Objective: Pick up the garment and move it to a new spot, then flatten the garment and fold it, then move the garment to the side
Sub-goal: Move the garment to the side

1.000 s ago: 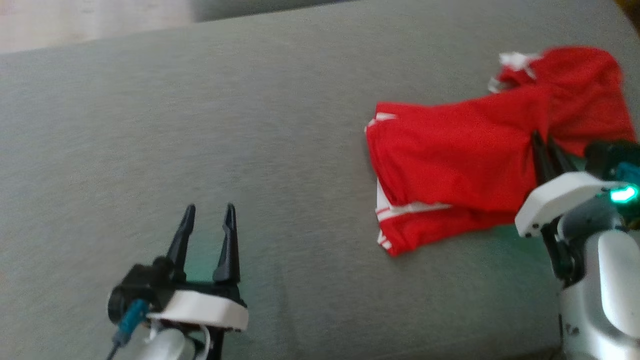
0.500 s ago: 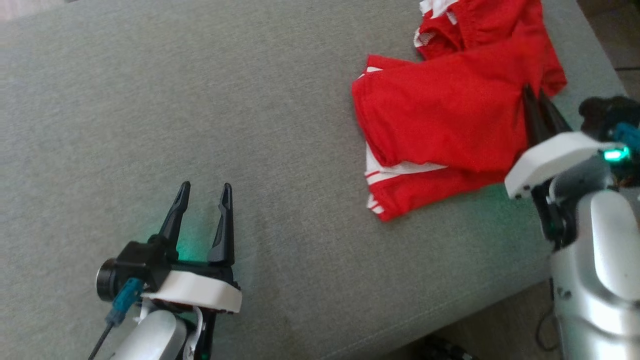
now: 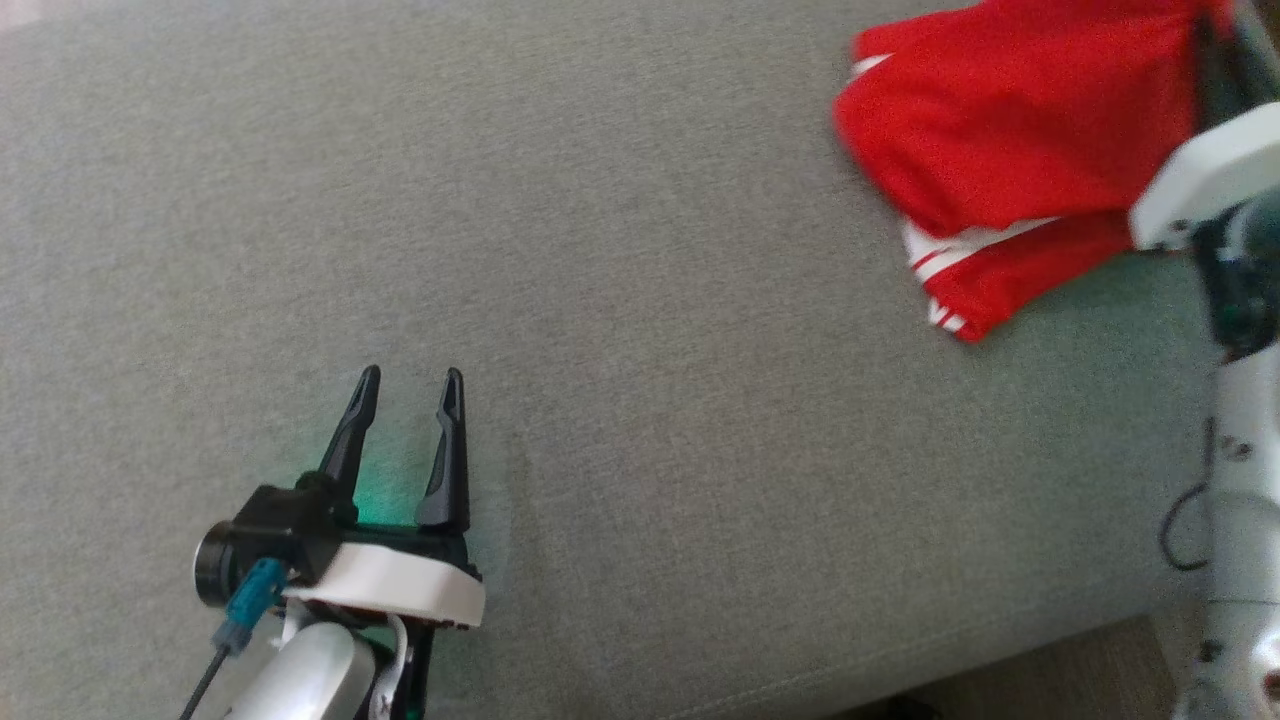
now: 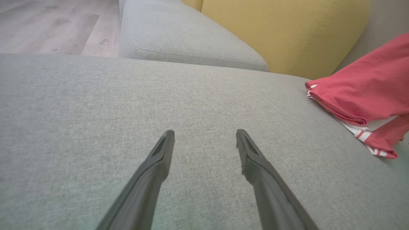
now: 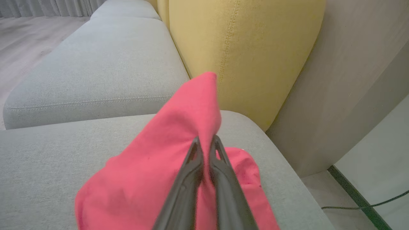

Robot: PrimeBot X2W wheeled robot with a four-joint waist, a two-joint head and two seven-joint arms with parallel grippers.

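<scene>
**A:** Where's the garment (image 3: 1000, 150)?

**B:** At the far right end of the sofa seat (image 3: 600, 300), partly lifted. The right claw (image 5: 206, 142) is pinched almost closed on a fold of it. The left claw (image 3: 411, 378) hovers spread wide and empty, well apart.

**A:** What's the risk?

**B:** It's a thin pinch, so the cloth could slip free, or the trailing bunch could drag and tangle.

**A:** Which way does it run?

**B:** It slants from the raised fold down to the striped hem (image 3: 945, 270), which points toward the seat's front edge.

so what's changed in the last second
The right gripper, shut on the red shirt, has pulled it farther right, away from the left gripper; the view itself also swung. Unchanged: the grip on the shirt, the left gripper open and empty above the grey sofa seat.
</scene>
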